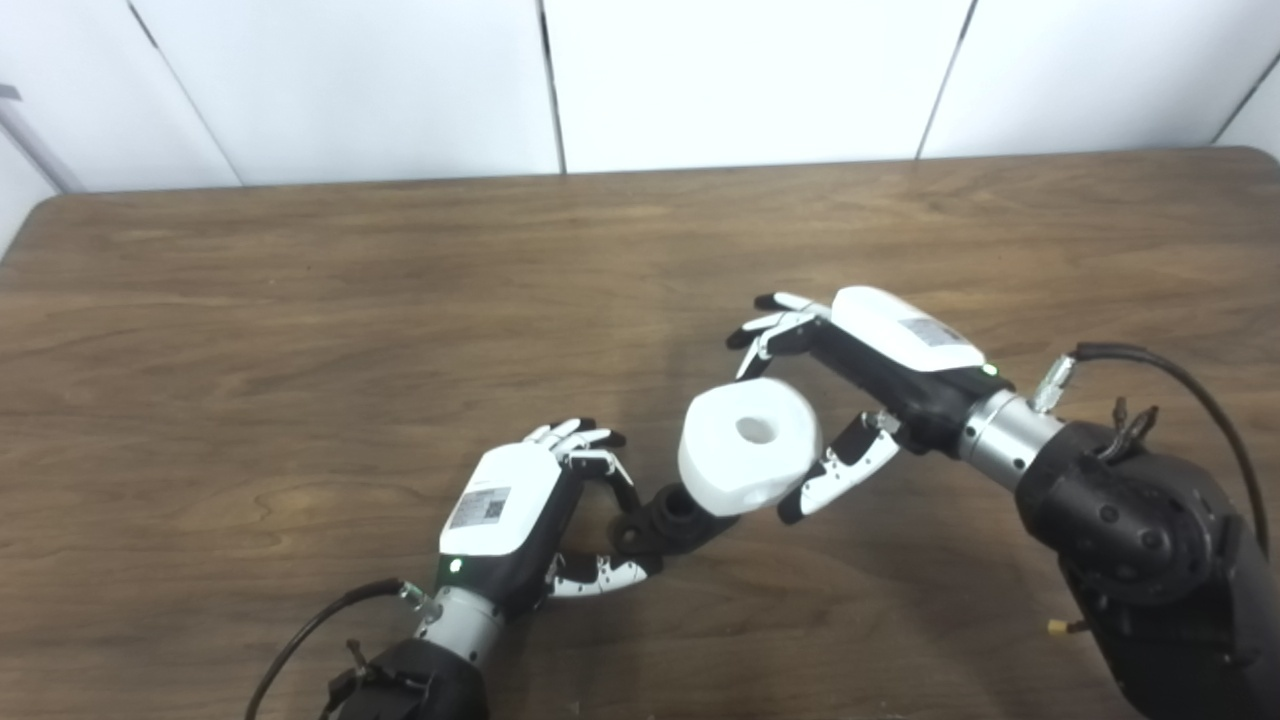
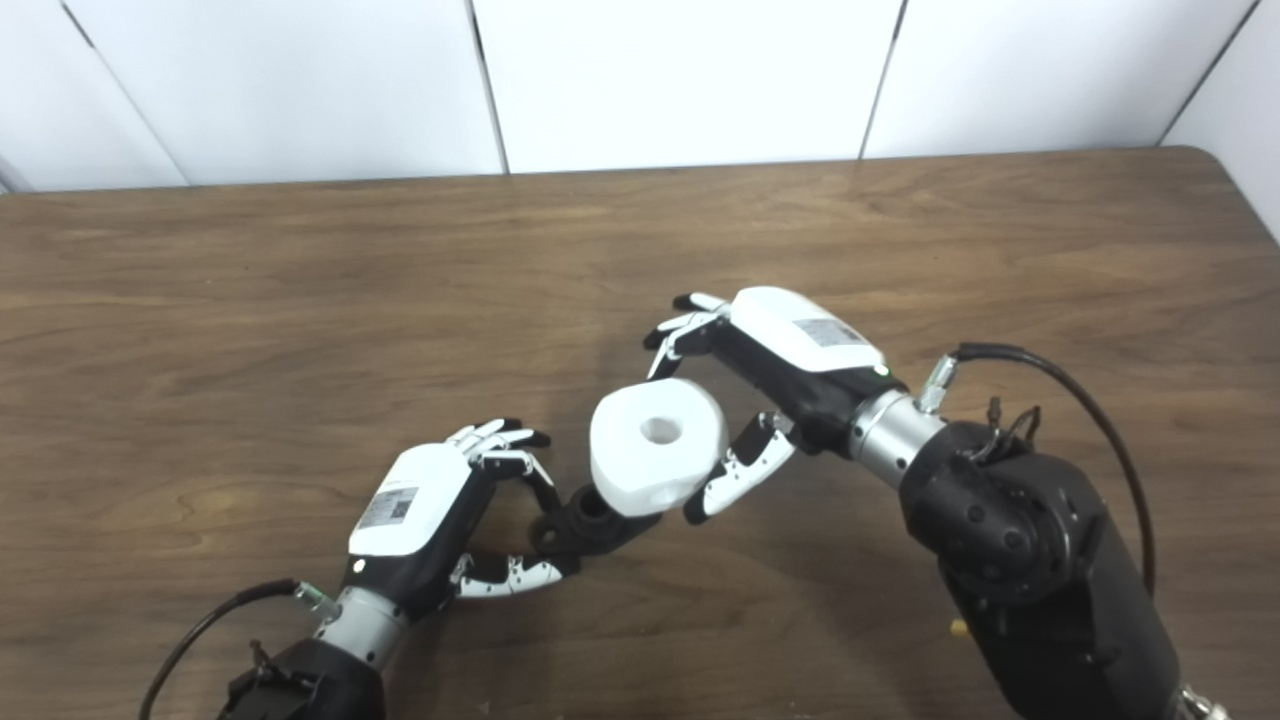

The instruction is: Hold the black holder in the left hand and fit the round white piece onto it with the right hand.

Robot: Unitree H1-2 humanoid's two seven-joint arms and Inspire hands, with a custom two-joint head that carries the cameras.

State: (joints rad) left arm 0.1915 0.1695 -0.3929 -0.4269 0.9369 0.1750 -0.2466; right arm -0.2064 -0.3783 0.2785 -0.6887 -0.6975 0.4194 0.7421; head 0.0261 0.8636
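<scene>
Two hands near the bench's front edge: left hand [image 1: 530,520] gripping matte black plastic holder [image 1: 668,522]; right hand [image 1: 850,385] gripping round white bored piece [image 1: 748,445], needing bore-to-stub alignment.

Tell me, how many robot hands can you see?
2. The left hand is near the table's front, holding the black holder. The right hand is beside it, fingers around the round white piece.
</scene>
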